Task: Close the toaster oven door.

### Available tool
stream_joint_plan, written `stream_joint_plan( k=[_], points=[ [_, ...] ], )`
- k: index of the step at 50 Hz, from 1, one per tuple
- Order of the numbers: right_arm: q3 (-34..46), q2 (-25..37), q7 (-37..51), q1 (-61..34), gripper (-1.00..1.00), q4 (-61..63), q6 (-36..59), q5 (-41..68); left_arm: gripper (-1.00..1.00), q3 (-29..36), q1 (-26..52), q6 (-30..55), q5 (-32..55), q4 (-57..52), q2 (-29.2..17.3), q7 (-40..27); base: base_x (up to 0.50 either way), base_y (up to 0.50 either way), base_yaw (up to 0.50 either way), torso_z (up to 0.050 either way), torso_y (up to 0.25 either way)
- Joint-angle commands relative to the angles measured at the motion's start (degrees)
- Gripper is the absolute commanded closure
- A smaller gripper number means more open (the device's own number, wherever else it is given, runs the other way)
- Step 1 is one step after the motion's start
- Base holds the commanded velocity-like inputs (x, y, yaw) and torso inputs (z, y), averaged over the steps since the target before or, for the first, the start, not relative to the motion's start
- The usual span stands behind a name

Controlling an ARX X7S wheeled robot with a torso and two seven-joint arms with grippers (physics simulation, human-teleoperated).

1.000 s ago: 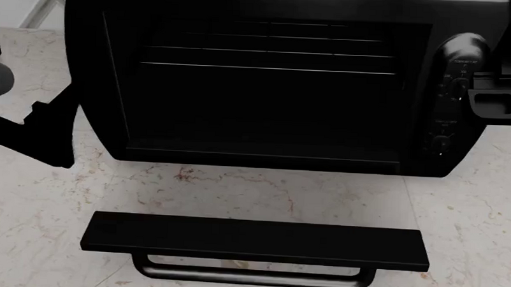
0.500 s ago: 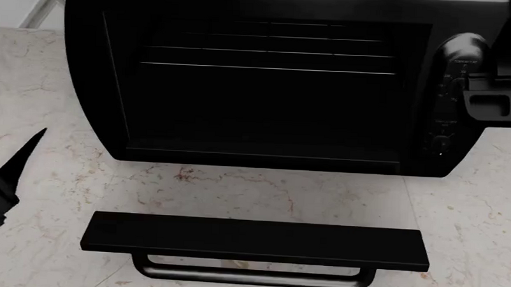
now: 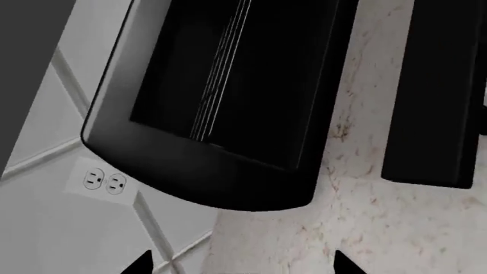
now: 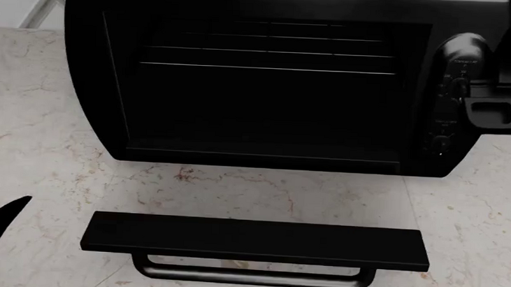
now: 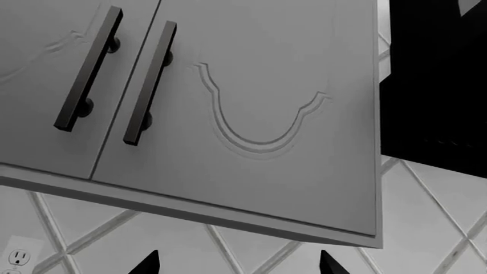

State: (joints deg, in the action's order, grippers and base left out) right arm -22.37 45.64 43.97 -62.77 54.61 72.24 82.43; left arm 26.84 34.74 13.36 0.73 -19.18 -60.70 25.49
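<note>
The door [image 4: 254, 240] lies flat at six o'clock of the toaster oven [image 4: 266, 80]; with the left gripper [image 3: 238, 268] spread wide and empty, it is best slipped under the bar handle [image 4: 249, 275] and lifted evenly, while the right gripper [image 5: 236, 268], likewise parted and holding nothing, is kept clear.

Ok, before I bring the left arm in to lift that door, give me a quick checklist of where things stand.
1. Door open, lying flat toward the robot: ok, ready to lift.
2. Bar handle unobstructed: ok.
3. Toaster oven cavity free of anything sticking out; only the wire rack shows: ok.
4. Left gripper open and empty: ok, fingertips apart.
5. Left gripper near the handle: not ok, it sits off at the counter's left edge.
6. Right gripper clear of the door's path: ok, it faces the upper cabinet.
</note>
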Motion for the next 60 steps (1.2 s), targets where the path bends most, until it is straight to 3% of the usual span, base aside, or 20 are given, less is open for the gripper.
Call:
stream_joint_plan(
  k=[1,33,43,60],
  points=[
    [0.49,0.32,0.53,0.07,-1.0,0.0,-0.52,0.31,-1.0,2.73,-1.97,-6.18,-4.44,1.86,-1.71,0.43,0.0,0.0,0.0,0.0,0.0],
    [1.75,2.0,2.65,-0.91,-1.0,-0.53,-1.73,2.37,-1.0,8.99,2.67,-15.1,-13.46,11.3,5.58,0.46,0.0,0.0,0.0,0.0,0.0],
    [0.97,2.94,2.99,-0.32,-1.0,-0.46,-2.24,3.17,-1.0,11.17,6.32,-20.69,-18.9,16.83,6.39,0.1,0.0,0.0,0.0,0.0,0.0],
    [1.59,3.66,3.84,-0.46,-1.0,-0.39,-2.78,3.84,-1.0,13.54,6.38,-23.28,-21.28,20.39,7.21,0.29,0.0,0.0,0.0,0.0,0.0]
  ],
)
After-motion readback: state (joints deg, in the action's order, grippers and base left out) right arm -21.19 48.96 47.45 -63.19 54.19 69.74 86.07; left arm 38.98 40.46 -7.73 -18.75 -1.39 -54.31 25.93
